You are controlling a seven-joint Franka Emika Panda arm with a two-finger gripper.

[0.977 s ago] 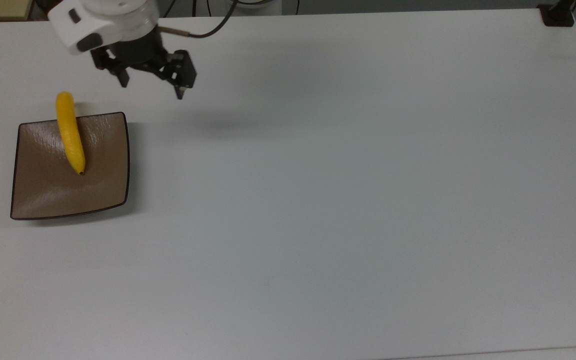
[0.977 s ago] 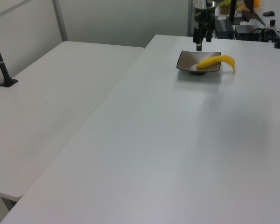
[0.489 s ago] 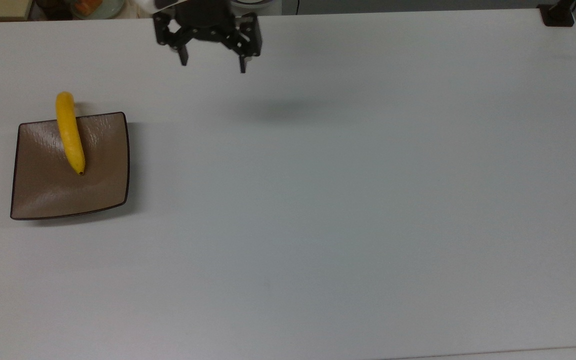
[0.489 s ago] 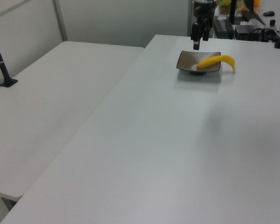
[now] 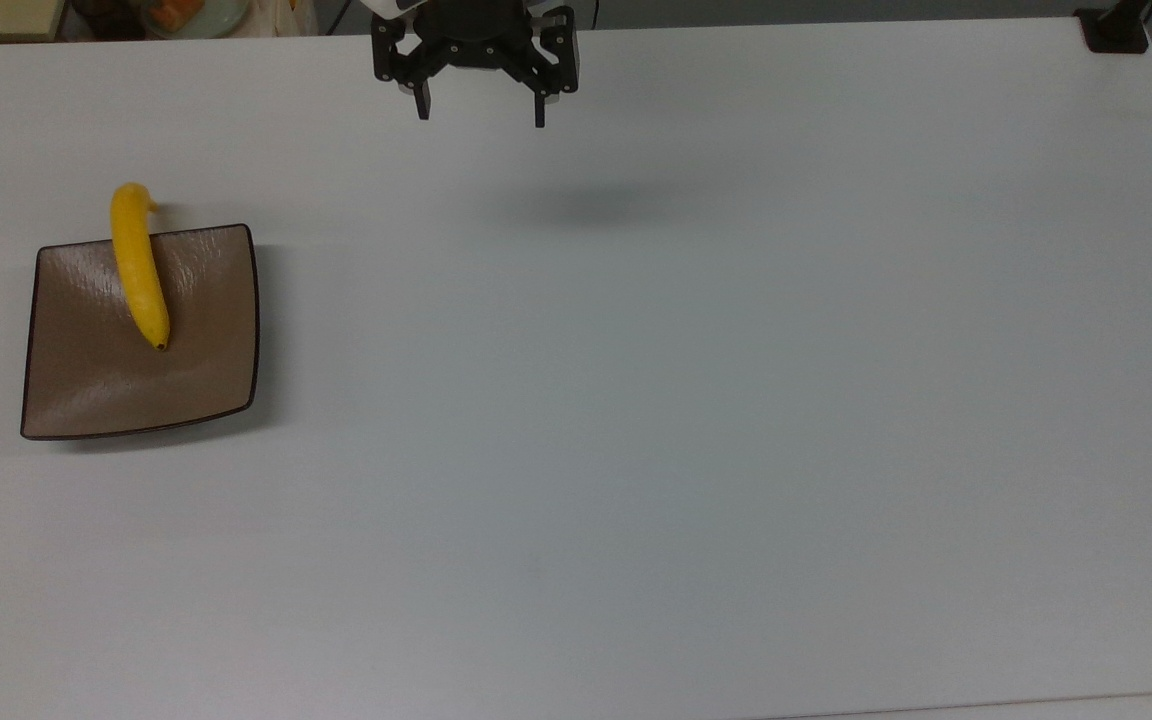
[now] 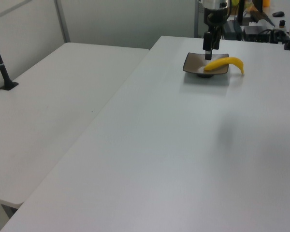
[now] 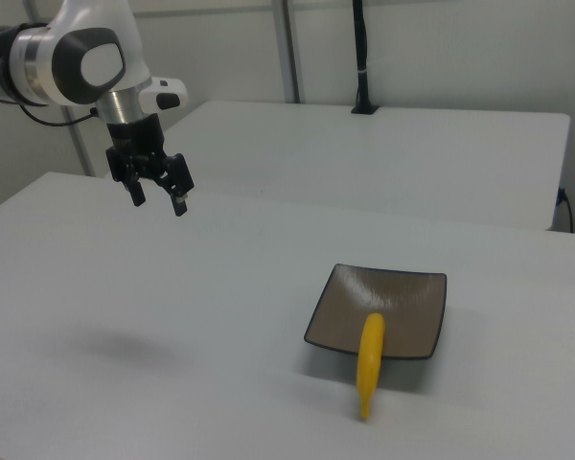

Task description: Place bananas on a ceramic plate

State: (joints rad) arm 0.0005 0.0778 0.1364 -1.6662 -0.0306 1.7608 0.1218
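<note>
The yellow banana (image 5: pixel 137 265) lies across the far rim of the square brown ceramic plate (image 5: pixel 86 380), dark tip near the plate's middle and stem end sticking out over the table. The banana (image 7: pixel 369 362) overhangs the plate (image 7: pixel 402 297) toward the right view's bottom; the left view has the banana (image 6: pixel 225 63) on the plate (image 6: pixel 193 63) too. My gripper (image 5: pixel 481 115) hangs open and empty high above the table near its far edge, well to the top view's right of the plate. The gripper (image 7: pixel 157 200) and the gripper (image 6: pixel 208 54) are held clear of the banana.
The white table (image 5: pixel 636 400) spreads wide around the plate. A black clamp post (image 5: pixel 1114 28) sits at the top view's far right corner. A second white table (image 6: pixel 48 116) stands on the left view's left, with a black pole (image 6: pixel 1 67).
My gripper has travelled from just above the plate's far corner toward the top view's right and up, away from the banana. Banana and plate stay where they were.
</note>
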